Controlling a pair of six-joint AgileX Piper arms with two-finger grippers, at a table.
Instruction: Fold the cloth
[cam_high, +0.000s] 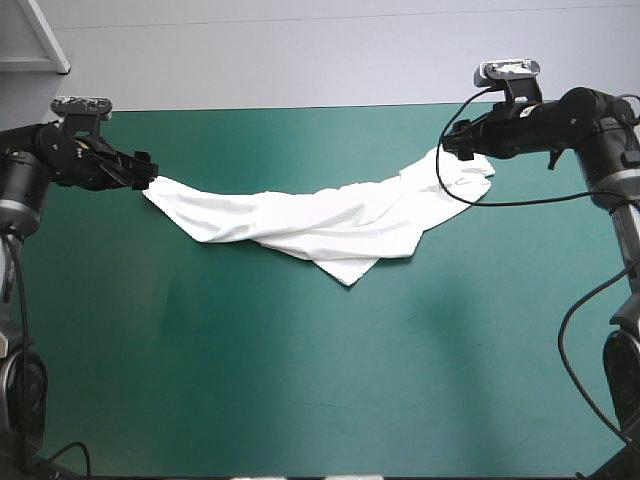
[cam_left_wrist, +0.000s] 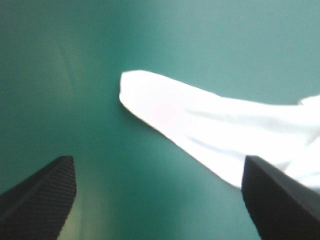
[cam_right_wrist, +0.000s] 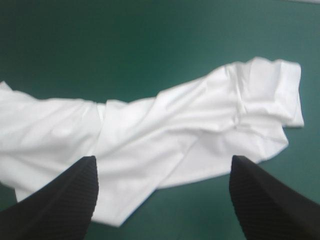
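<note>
The white T-shirt (cam_high: 320, 220) lies in a long rumpled band across the far half of the teal-green table (cam_high: 300, 380), with a point sagging toward the near side at its middle. My left gripper (cam_high: 146, 172) hovers at the band's left end, open. In the left wrist view that end of the T-shirt (cam_left_wrist: 200, 125) lies ahead of the left gripper (cam_left_wrist: 156, 165), not between its fingers. My right gripper (cam_high: 452, 148) is over the band's right end, open. In the right wrist view the T-shirt (cam_right_wrist: 190, 125) spreads below the right gripper (cam_right_wrist: 162, 160) and nothing is held.
The near half of the teal-green cover is bare. A white shelf edge (cam_high: 45, 40) shows beyond the table's far left corner.
</note>
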